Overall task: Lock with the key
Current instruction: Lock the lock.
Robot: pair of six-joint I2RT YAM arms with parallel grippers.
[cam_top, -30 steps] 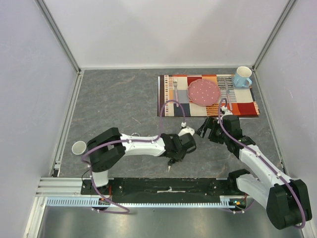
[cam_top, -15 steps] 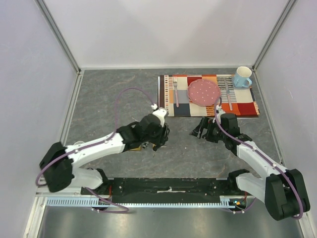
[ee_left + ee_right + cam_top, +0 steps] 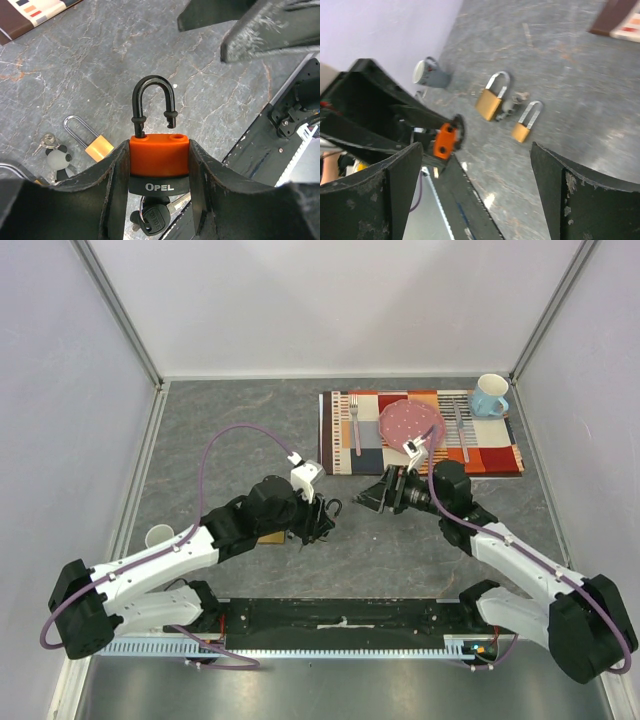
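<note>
**Orange padlock [image 3: 159, 157] gripped in the left claw [image 3: 316, 520], mid-worktop; right claw [image 3: 376, 494] spread wide.**

I see a grey marbled worktop [image 3: 230, 430] boxed in by pale walls [image 3: 330, 300], with a checked placemat [image 3: 490, 455], pink plate [image 3: 412, 425] and blue mug [image 3: 489, 395] at the far right. From above, the claws face each other, near but apart. The left wrist view gives the detail: orange body, black band marked OPEL, black shackle [image 3: 153, 102] with one leg seated and its free end raised above its hole, and a black-headed key [image 3: 155, 217] in the underside. One brass padlock [image 3: 95, 142] and loose keys [image 3: 48, 141] lie beyond. The right wrist view, blurred, adds a larger brass padlock [image 3: 490, 101] and a cup [image 3: 431, 75].
</note>
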